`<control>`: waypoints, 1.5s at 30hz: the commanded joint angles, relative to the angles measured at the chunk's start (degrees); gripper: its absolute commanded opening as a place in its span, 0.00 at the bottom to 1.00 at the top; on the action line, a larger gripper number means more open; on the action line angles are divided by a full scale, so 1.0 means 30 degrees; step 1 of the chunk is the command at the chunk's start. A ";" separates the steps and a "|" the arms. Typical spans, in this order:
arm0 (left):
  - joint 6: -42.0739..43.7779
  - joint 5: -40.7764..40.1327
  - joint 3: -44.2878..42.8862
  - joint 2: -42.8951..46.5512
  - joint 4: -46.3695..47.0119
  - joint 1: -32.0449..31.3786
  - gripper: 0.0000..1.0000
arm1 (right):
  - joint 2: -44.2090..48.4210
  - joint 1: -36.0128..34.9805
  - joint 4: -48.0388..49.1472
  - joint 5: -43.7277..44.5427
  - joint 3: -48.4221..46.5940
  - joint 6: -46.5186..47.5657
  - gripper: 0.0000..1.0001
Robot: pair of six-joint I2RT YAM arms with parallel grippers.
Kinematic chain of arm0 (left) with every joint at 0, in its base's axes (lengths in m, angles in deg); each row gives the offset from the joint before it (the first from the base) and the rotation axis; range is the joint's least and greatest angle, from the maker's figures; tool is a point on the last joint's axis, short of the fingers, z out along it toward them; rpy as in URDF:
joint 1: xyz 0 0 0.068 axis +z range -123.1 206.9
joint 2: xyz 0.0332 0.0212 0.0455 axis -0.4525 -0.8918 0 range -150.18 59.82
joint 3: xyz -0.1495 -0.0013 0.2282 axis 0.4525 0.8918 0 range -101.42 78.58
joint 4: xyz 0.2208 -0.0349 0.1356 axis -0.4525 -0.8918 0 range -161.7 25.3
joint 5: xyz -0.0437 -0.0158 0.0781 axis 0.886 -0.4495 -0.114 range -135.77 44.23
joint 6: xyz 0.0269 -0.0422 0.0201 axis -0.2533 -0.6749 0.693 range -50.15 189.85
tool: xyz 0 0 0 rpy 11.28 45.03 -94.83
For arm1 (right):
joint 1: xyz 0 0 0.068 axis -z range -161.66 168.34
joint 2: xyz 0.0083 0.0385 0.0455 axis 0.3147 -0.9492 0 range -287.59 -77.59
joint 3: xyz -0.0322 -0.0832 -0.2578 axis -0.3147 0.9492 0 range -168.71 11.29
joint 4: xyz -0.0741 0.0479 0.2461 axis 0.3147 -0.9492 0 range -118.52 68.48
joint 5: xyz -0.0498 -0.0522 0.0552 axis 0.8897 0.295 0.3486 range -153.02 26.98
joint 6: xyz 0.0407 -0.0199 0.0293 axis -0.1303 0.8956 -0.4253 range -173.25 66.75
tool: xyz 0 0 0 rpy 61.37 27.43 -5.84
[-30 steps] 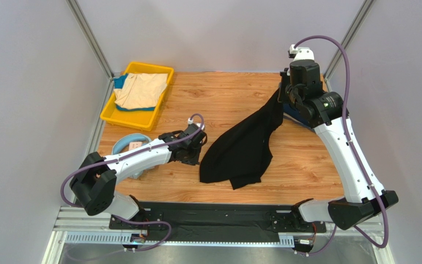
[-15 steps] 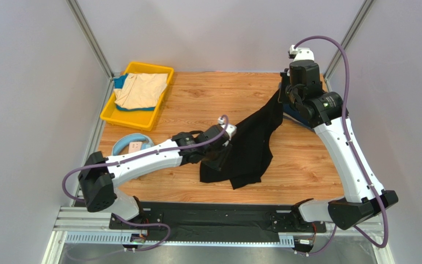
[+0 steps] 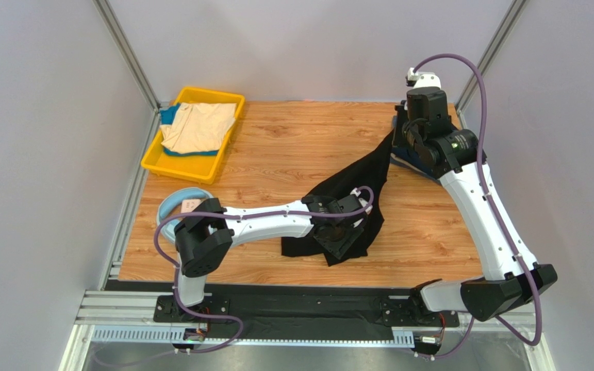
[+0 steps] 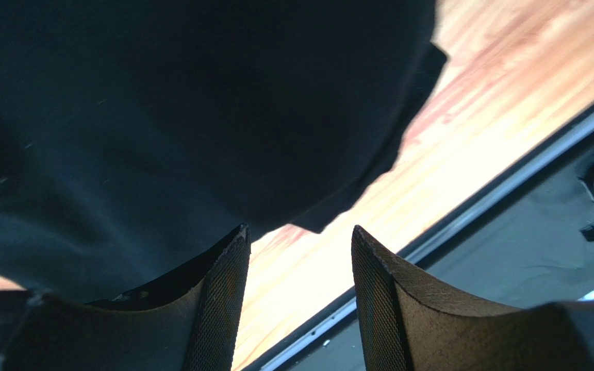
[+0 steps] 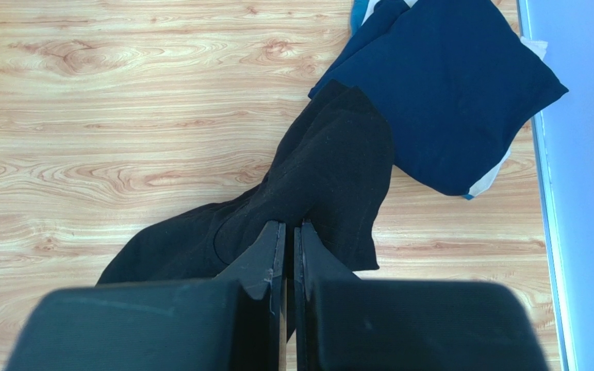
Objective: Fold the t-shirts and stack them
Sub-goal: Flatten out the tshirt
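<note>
We find a tray (image 3: 155,163) at the table's (image 3: 292,131) far left corner, with folded t-shirts (image 3: 198,126) in it and headphones (image 3: 167,205) just before it by the left edge. The large t-shirt (image 3: 358,174) stretches from the middle, near the front edge, toward the far right corner, where another folded stack (image 5: 439,93) lies.

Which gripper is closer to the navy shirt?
Right. The right gripper pinches the black shirt beside the navy shirt; the left gripper is over the black shirt's near end.

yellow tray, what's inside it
A beige t-shirt lies on top in the yellow tray, over a blue cloth showing only at its edges. Anything further beneath is covered.
</note>
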 commanded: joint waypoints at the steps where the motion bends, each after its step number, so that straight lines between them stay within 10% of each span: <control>1: 0.0529 0.0480 -0.0845 -0.0123 -0.0139 -0.0232 0.58 | 0.0270 0.0299 0.1112 -0.0395 0.0022 -0.0162 0.00; 33: 0.1613 -0.0690 -0.1255 -0.2347 0.0095 -0.1404 0.57 | 0.0300 0.0943 0.1434 -0.1772 0.0403 -0.0455 0.00; 45: 0.1613 -0.2097 -0.0847 -0.2086 0.0330 -0.1404 0.39 | 0.0388 0.1002 0.1522 -0.1744 0.0696 -0.0455 0.00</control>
